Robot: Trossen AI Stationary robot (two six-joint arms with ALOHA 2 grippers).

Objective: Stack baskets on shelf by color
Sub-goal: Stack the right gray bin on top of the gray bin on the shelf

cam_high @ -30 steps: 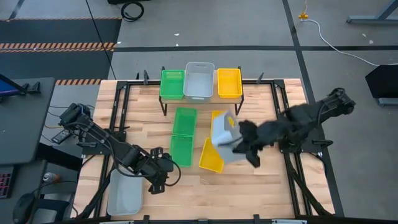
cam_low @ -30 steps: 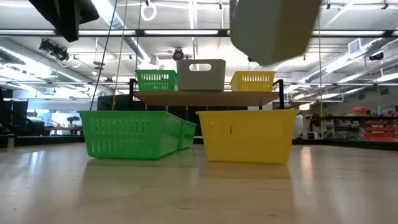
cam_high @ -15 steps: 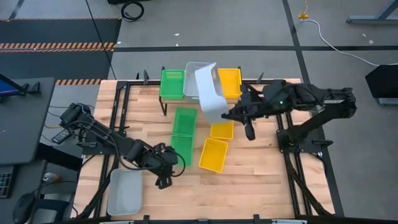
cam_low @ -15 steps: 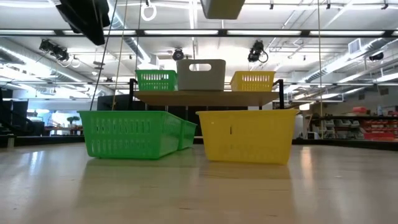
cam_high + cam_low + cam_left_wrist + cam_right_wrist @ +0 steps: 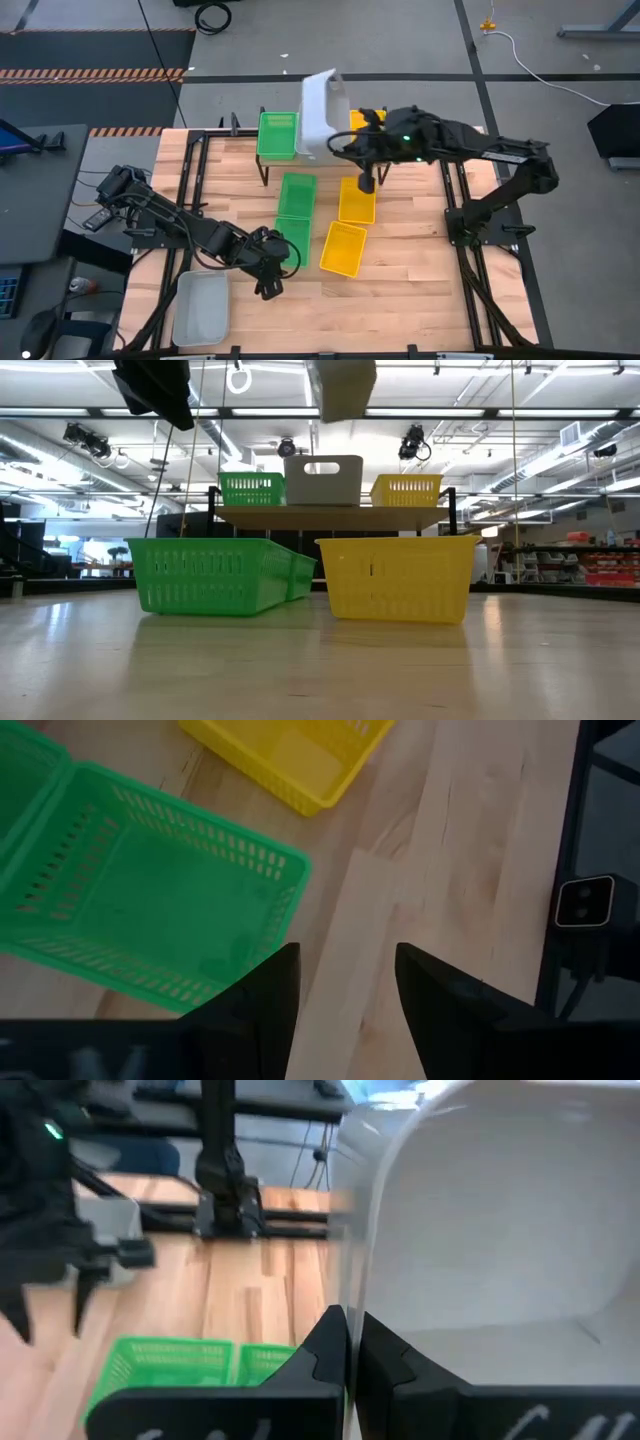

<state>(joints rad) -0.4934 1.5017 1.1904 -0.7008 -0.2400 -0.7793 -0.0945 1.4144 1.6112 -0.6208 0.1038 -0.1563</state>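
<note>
My right gripper (image 5: 343,147) is shut on a pale grey basket (image 5: 318,112), held high over the shelf (image 5: 330,517) at the table's far edge. On the shelf stand a green basket (image 5: 250,489), a grey one (image 5: 323,480) and a yellow one (image 5: 406,490). Two green baskets (image 5: 296,195) (image 5: 291,240) and two yellow ones (image 5: 357,200) (image 5: 343,248) lie on the table's middle. My left gripper (image 5: 345,988) hangs open above the bare wood, by the nearer green basket's corner (image 5: 285,885). My right gripper pinches the grey basket's thin side wall at its rim (image 5: 349,1270), one finger (image 5: 385,1360) inside the basket and the other (image 5: 322,1350) outside. The fingers come slanting down from the table's right. The basket is lifted clear and tipped steeply, its opening toward the arm.
Another grey basket (image 5: 200,308) lies at the near left corner of the table. Black frame rails (image 5: 190,170) run along both side edges. Bare wood lies along the near edge and right of the yellow baskets.
My right gripper has swung the grey basket from above the table's middle up and toward the far edge, until it is over the shelf. The wrist has rolled and the basket has turned with it. My left gripper has drifted slightly toward the right, still open.
</note>
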